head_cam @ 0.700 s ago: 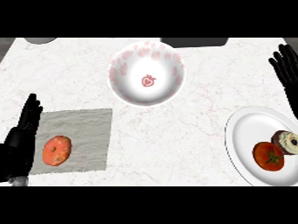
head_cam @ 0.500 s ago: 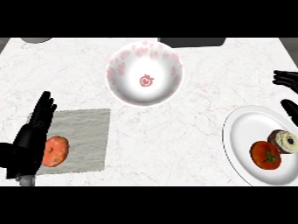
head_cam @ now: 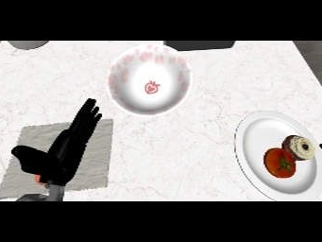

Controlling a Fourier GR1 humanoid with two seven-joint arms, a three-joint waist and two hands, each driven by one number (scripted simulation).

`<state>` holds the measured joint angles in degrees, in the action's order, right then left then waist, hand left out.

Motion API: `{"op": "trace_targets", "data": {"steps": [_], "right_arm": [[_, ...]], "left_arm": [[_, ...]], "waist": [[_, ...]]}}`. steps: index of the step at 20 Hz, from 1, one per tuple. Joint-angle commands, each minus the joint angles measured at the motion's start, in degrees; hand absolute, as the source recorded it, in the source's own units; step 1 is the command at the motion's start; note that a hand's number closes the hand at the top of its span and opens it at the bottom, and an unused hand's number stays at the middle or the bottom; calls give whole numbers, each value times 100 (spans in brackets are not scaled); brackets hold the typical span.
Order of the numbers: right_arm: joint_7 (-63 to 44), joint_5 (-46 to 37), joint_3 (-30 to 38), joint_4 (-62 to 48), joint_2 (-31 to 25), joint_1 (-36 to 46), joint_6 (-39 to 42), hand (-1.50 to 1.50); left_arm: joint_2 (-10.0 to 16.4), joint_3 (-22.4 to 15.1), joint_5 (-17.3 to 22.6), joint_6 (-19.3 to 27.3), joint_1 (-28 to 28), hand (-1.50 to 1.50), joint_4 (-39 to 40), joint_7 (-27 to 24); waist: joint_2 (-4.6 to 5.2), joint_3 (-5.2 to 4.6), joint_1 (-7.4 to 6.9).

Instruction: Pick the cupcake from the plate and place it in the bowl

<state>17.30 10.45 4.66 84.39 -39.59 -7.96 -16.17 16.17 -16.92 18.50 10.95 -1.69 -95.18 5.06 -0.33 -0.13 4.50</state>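
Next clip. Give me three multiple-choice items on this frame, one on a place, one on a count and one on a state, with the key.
1. Where is the cupcake?
A) at the view's top
B) on the plate at the right
C) at the lower left

2. How many things lie on the plate?
A) one
B) two
C) four

3. How is the left hand?
A) open, fingers straight
B) curled round the cupcake
C) out of view

Key:
1 B: it sits on the plate beside the tomato.
2 B: only the cupcake and the tomato are there.
3 A: its fingers are straight, not curled.
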Motion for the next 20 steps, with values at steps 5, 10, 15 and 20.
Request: {"op": "trace_targets", "data": {"steps": [5,10,15,20], "right_arm": [[-1158,-1825,-412,1397,-1035,-1349,-702,-150],[-3434,-2327,-327,2011,-1875,-1574,-296,-150],[-5462,-2175,-601,2951,-2286,-1241,690,-150],[-7020,-1855,-1078,3258,-2109,-360,1394,-150]], "left_arm": [[-157,-36,192,-328,-349,0,311,84],[-156,-113,165,-462,-209,0,283,-21],[-178,-65,201,-448,-502,0,155,278],[-227,84,268,-793,-666,0,686,19]], "waist": [[19,-30,-203],[33,-31,-363],[40,-9,-498],[59,0,-537]]}}
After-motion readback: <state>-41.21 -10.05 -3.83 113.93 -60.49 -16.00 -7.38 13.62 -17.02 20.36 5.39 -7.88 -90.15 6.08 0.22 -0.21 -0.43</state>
